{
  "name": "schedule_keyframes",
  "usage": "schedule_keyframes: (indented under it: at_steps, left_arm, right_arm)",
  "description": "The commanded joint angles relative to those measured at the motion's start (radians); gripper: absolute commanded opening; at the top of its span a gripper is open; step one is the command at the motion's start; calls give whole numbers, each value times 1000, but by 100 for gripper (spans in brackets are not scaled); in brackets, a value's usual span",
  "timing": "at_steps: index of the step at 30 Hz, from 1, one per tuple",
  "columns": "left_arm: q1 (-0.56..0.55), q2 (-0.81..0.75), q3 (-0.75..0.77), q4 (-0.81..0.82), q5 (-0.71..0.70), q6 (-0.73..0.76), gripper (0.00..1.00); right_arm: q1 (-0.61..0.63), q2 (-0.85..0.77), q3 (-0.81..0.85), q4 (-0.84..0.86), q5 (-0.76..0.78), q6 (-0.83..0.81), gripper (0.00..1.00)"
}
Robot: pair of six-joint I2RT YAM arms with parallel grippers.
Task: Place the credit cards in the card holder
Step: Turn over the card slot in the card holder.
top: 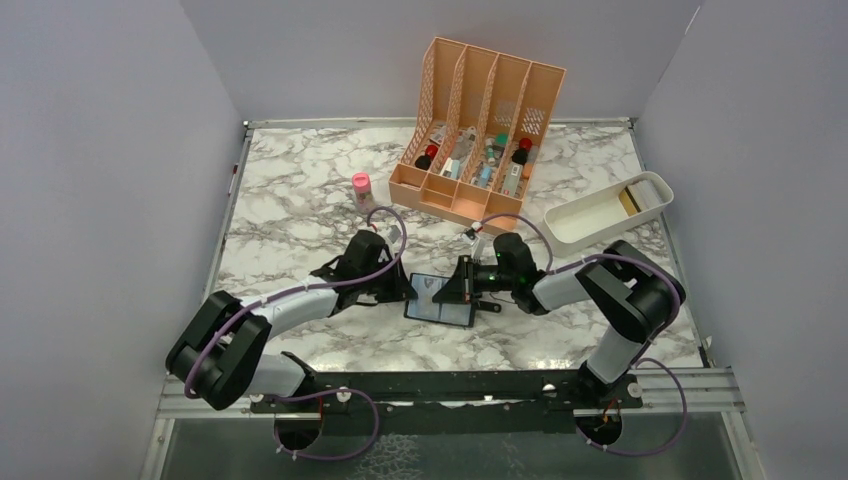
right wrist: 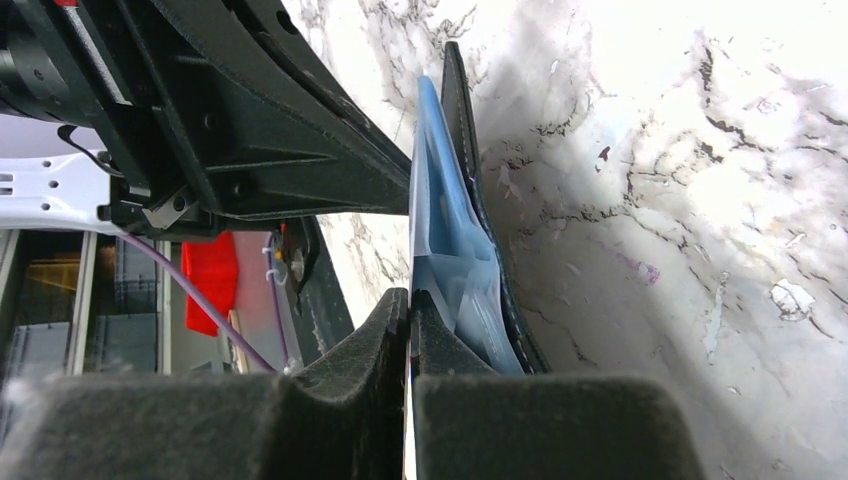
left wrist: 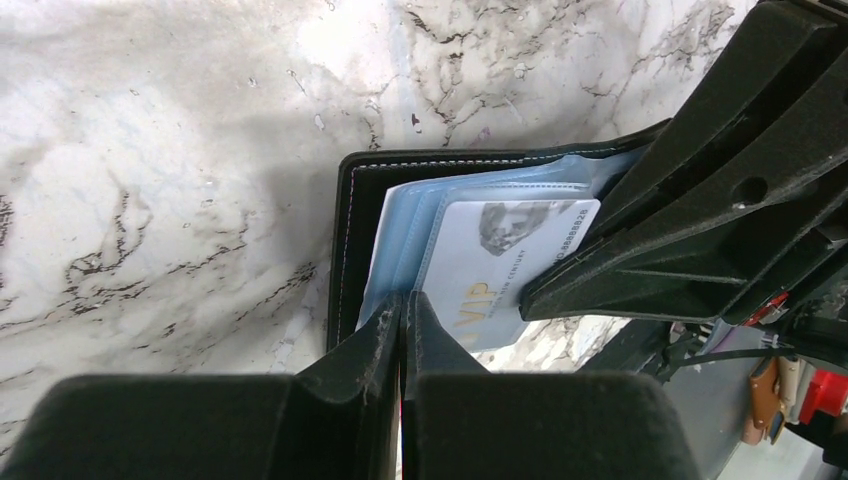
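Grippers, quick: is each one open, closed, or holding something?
Left gripper: closed, pinching the edge of the open wallet.
Right gripper: closed, pinching the wallet too.

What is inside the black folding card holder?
Light-blue plastic sleeves and one white card printed VIP. The right tool covers their far part, so other cards there cannot be seen.

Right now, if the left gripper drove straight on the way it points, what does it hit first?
The card holder: the left gripper, shut, has its tips at the bluish sleeves, so it would push into those, with the white VIP card just right of that line. Contact unclear.
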State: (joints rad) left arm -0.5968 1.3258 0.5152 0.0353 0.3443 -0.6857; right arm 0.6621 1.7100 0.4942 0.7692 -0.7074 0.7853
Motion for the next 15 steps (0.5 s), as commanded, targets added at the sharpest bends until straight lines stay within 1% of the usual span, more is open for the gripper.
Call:
schedule_keyframes:
  at_steps: [1,2,3,5,7,10,15]
  left_arm:
    - [3,8,20,-10,-65,33,4]
    - [2,10,20,-16,-74,37,4]
    - [3,11,20,-19,-81,42,4]
    - [3,23,16,-21,-90,47,4]
    - [3,39,9,-11,-93,50,4]
    - [3,67,-1,4,-93,52,4]
    - [3,95,-4,26,-81,59,4]
  right_arm:
    - [5,25,-9,87,-67,16,8]
    - [5,27,-6,79,-63,13,11]
    - [5,25,1,47,-52,5,16]
    - [5,8,32,-93,-2,-41,26]
    - [5,-26,67,-260,79,-86,32]
    - [5,-70,108,-439,174,-134,37]
    - [6,-128,144,-603,266,-176,39]
